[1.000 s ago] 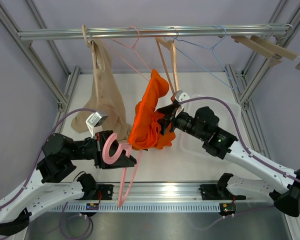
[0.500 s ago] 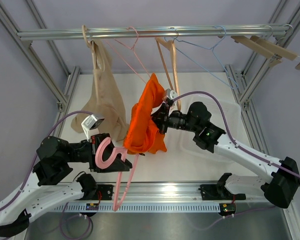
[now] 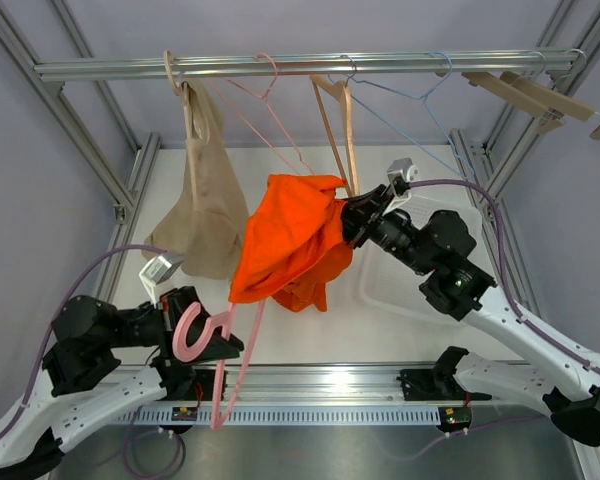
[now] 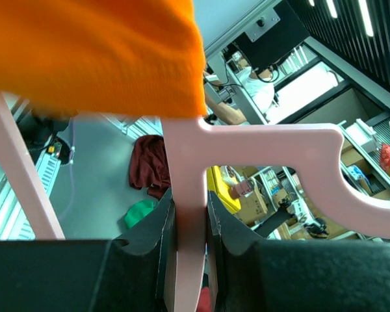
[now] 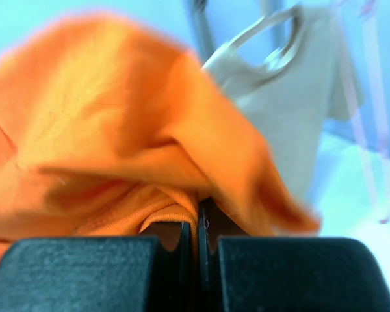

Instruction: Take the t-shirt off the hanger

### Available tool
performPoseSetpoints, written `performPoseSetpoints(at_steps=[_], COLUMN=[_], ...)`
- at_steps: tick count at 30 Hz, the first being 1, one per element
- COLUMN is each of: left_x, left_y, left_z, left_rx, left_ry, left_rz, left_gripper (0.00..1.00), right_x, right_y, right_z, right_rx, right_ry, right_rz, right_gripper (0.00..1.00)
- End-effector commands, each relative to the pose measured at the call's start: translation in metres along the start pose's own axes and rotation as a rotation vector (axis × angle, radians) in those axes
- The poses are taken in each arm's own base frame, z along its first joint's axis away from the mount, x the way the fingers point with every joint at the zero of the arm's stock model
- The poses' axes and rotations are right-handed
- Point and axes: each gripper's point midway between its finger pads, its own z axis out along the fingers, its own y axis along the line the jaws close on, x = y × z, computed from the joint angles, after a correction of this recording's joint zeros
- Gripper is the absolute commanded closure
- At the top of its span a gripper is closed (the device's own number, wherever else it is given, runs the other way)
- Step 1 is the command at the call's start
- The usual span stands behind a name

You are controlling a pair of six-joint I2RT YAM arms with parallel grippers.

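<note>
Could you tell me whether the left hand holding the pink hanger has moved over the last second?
Yes. The left hand, shut on the pink hanger, has pulled back toward the near rail and leftward.

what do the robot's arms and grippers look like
The left arm and right arm have white links, chunky black joints and a purple cable each. Both the left gripper and right gripper have blocky black jaws.
</note>
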Motion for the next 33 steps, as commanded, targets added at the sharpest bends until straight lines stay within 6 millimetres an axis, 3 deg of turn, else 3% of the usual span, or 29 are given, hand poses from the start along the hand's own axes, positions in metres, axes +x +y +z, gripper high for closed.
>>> performPoseSetpoints(at_steps=[1, 7, 8, 12, 13, 16, 18, 19, 20, 22, 23, 25, 27, 28, 33], left_x=[0.011, 0.036, 0.041, 0.06, 0.061, 0.069, 0.074, 0.073, 0.07, 0.061, 0.057, 0.05, 0.042, 0.038, 0.015], left_y=[0.016, 0.054, 0.06, 0.075, 0.075, 0.075, 0.079, 0.078, 0.075, 0.075, 0.073, 0.077, 0.078, 0.078, 0.071], left_z=[-0.017, -0.043, -0.047, -0.055, -0.056, -0.062, -0.065, -0.067, -0.068, -0.069, -0.07, -0.068, -0.063, -0.062, -0.053], left_rx=[-0.066, -0.228, -0.251, -0.305, -0.307, -0.309, -0.323, -0.323, -0.319, -0.334, -0.339, -0.367, -0.398, -0.405, -0.443], left_ry=[-0.041, -0.057, -0.049, 0.01, 0.014, 0.039, 0.048, 0.037, 0.021, -0.018, -0.03, -0.04, -0.04, -0.037, -0.054], left_rz=[0.001, -0.064, -0.065, -0.103, -0.102, -0.102, -0.108, -0.094, -0.08, -0.042, -0.026, 0.002, 0.018, 0.04, 0.101], left_gripper=[1.0, 1.0, 1.0, 1.0, 1.0, 1.0, 1.0, 1.0, 1.0, 1.0, 1.0, 1.0, 1.0, 1.0, 1.0], right_x=[-0.057, -0.091, -0.111, -0.151, -0.17, -0.195, -0.201, -0.213, -0.211, -0.227, -0.22, -0.237, -0.231, -0.241, -0.233], right_y=[-0.032, -0.027, -0.02, 0.003, 0.011, 0.018, 0.017, 0.023, 0.023, 0.027, 0.024, 0.03, 0.028, 0.032, 0.011], right_z=[-0.004, 0.008, 0.008, 0.014, 0.011, -0.004, -0.015, -0.029, -0.036, -0.057, -0.062, -0.079, -0.084, -0.091, -0.099], right_rx=[0.229, 0.235, 0.22, 0.15, 0.127, 0.139, 0.17, 0.165, 0.181, 0.194, 0.223, 0.237, 0.262, 0.263, 0.394], right_ry=[-0.154, -0.221, -0.264, -0.33, -0.36, -0.397, -0.397, -0.42, -0.402, -0.435, -0.393, -0.408, -0.346, -0.357, -0.295], right_rz=[-0.029, 0.004, 0.017, 0.099, 0.105, 0.129, 0.121, 0.115, 0.114, 0.107, 0.104, 0.096, 0.083, 0.079, 0.027], right_gripper=[1.0, 1.0, 1.0, 1.0, 1.0, 1.0, 1.0, 1.0, 1.0, 1.0, 1.0, 1.0, 1.0, 1.0, 1.0])
